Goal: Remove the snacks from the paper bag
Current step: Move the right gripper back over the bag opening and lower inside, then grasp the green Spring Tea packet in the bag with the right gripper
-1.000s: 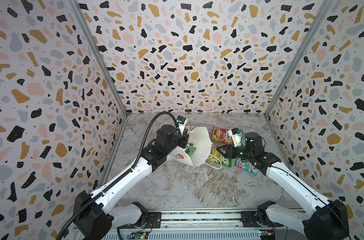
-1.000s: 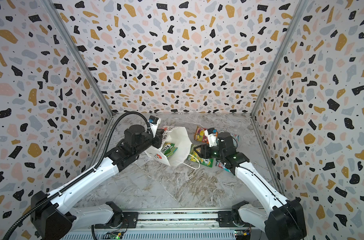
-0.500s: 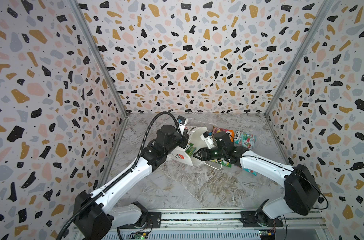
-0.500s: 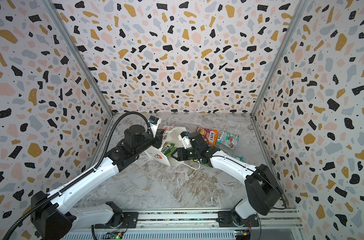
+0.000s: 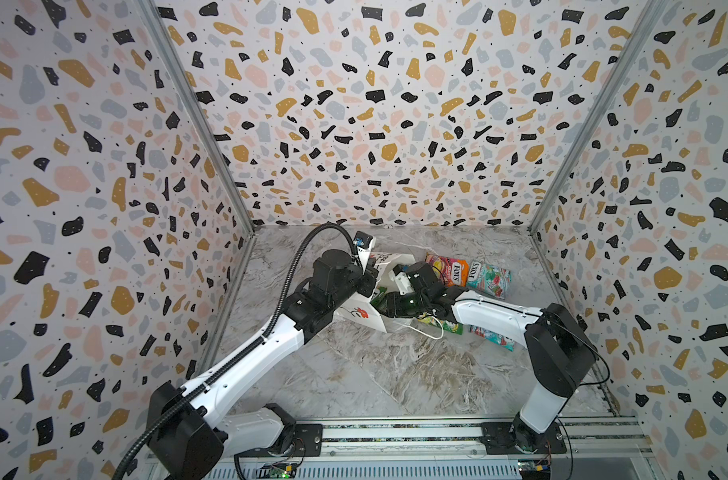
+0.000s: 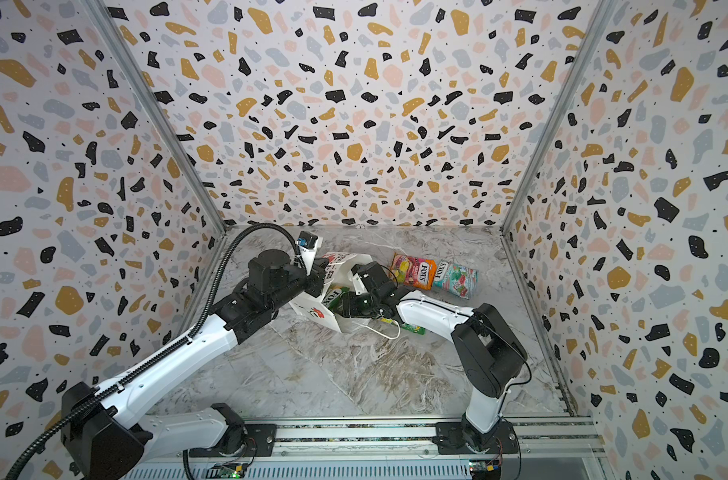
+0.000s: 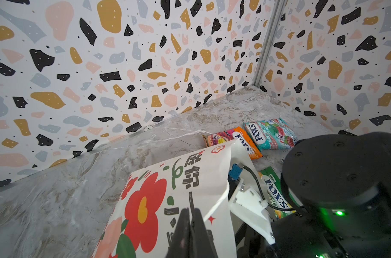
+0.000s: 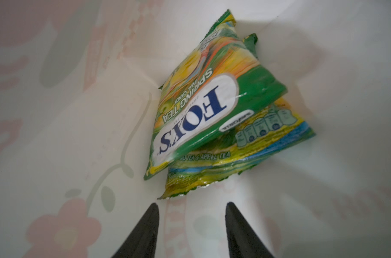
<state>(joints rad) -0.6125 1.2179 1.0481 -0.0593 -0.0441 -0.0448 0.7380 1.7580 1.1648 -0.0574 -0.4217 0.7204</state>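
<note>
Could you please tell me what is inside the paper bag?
Inside the paper bag an upper green packet overlaps a lower green packet; part of the lower one, and anything beneath, is covered.

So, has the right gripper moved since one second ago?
Yes. The right gripper went left, away from the orange-pink packet, into the paper bag mouth.

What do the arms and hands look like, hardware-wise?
Both arms: white link shells, black joint housings. Left arm carries a black corrugated conduit; right arm has thin black wires and a green LED. Left hand and right hand: slim black tapered fingers.
</note>
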